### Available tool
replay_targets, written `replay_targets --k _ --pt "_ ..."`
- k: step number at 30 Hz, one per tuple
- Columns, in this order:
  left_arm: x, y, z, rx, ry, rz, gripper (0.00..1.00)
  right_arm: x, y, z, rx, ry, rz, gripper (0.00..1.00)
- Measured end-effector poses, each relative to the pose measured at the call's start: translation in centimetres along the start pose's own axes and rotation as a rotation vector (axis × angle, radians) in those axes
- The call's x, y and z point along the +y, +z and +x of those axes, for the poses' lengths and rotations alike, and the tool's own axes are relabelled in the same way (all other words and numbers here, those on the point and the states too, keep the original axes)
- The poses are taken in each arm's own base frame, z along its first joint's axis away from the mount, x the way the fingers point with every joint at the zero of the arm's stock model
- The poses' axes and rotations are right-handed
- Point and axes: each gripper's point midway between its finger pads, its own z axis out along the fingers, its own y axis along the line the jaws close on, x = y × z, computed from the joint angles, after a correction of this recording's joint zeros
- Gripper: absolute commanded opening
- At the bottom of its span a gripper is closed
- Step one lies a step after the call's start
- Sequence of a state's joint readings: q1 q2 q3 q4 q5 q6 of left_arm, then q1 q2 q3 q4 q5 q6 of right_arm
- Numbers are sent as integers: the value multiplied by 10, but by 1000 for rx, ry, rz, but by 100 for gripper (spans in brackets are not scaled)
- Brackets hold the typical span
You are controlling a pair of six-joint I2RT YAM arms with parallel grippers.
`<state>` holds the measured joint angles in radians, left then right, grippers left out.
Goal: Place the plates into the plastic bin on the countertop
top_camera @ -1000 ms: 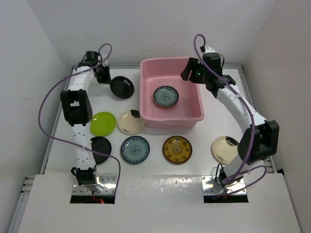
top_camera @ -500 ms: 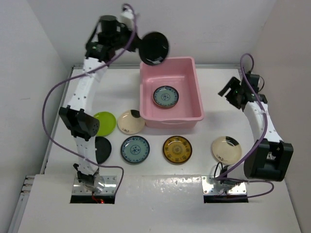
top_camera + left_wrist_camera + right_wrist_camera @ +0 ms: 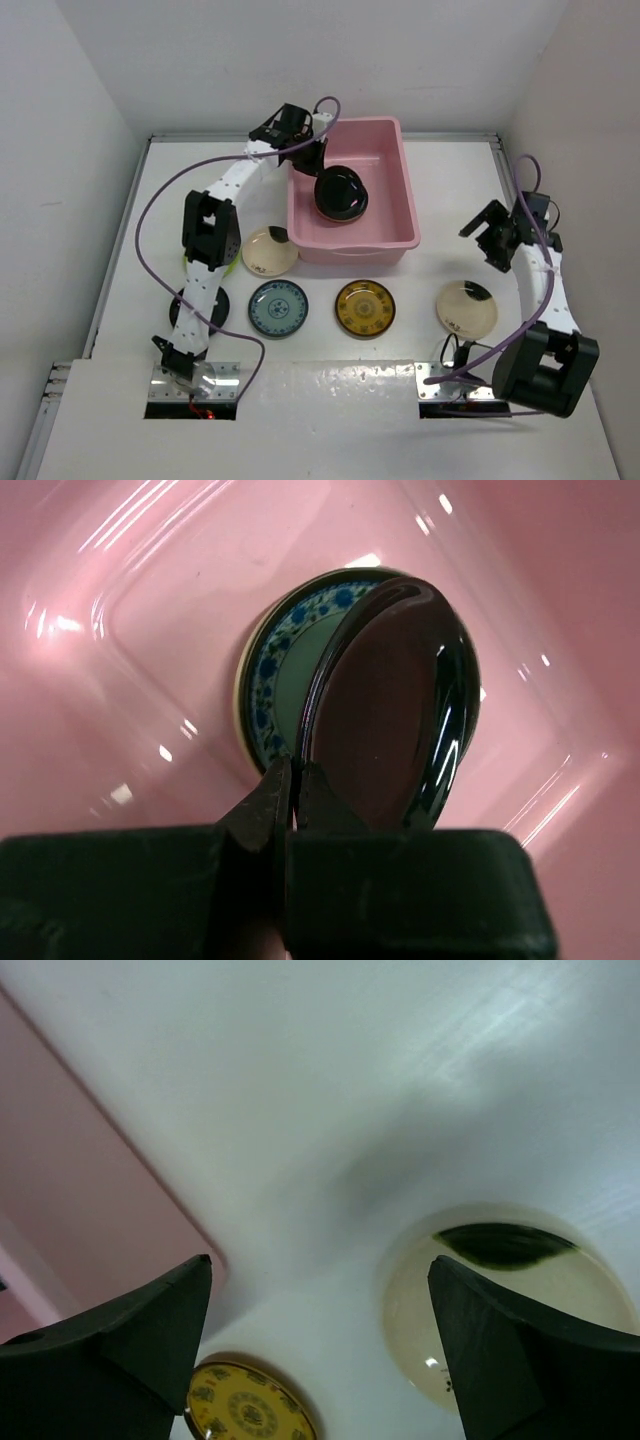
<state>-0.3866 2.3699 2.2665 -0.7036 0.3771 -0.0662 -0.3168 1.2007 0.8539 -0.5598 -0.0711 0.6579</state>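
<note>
My left gripper [image 3: 322,165] reaches into the pink plastic bin [image 3: 396,222] and is shut on the rim of a glossy black plate [image 3: 340,192]. In the left wrist view that black plate [image 3: 392,715] tilts just above a blue-patterned plate [image 3: 268,670] lying on the bin floor [image 3: 150,680], with my left gripper [image 3: 293,780] pinching its near edge. My right gripper [image 3: 497,236] hangs open over the countertop [image 3: 440,180], right of the bin. Its wrist view shows the right gripper [image 3: 320,1265] empty above a cream plate [image 3: 500,1305] and a yellow-brown plate [image 3: 250,1410].
On the countertop lie a cream plate [image 3: 466,308], a yellow-brown plate [image 3: 364,308], a blue-patterned plate [image 3: 278,307] and another cream plate [image 3: 268,251]. A black plate [image 3: 216,310] is partly hidden behind the left arm. White walls border the surface.
The left arm swung the black plate from high behind the bin down into it, over the blue plate. The right gripper drew back toward the near right and opened wider.
</note>
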Motion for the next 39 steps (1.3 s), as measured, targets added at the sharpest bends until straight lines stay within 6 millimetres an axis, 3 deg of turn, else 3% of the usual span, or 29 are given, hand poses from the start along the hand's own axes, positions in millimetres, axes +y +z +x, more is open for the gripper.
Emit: replay_targets --k 2,3,4,7,10,16,22,27,30,33,34,35,39 --pt "-6 3 -4 -13 32 2 0 -19 1 11 20 33 47 93" --pt "-12 5 -7 -25 53 6 5 -30 2 19 40 55 78 93" --pt "-16 8 -10 -36 72 8 24 -39 2 25 55 76 108 93" --pt "-29 14 -11 -43 107 20 54 -70 1 49 99 147 217 96" --pt "-37 18 -10 -42 122 22 64 -98 -3 72 125 228 318 96" --pt "-32 10 -28 -87 144 -6 69 -134 -10 120 172 387 459 93" --pt "-17 -23 -65 -193 147 -39 70 -144 -2 167 245 479 487 80" --pt "14 -68 -90 -269 119 -87 71 -142 3 165 210 493 450 62" --pt "36 -96 -101 -311 100 -127 71 -131 20 140 122 512 367 49" --pt "57 -118 -101 -326 78 -165 71 -112 49 101 23 527 231 24" --pt "62 -122 -99 -324 70 -173 71 -106 57 92 8 533 192 4" --pt "66 -126 -96 -318 62 -182 71 -103 63 86 -4 528 171 0" --pt "81 -133 -80 -283 36 -210 71 -85 83 64 -35 533 60 0"
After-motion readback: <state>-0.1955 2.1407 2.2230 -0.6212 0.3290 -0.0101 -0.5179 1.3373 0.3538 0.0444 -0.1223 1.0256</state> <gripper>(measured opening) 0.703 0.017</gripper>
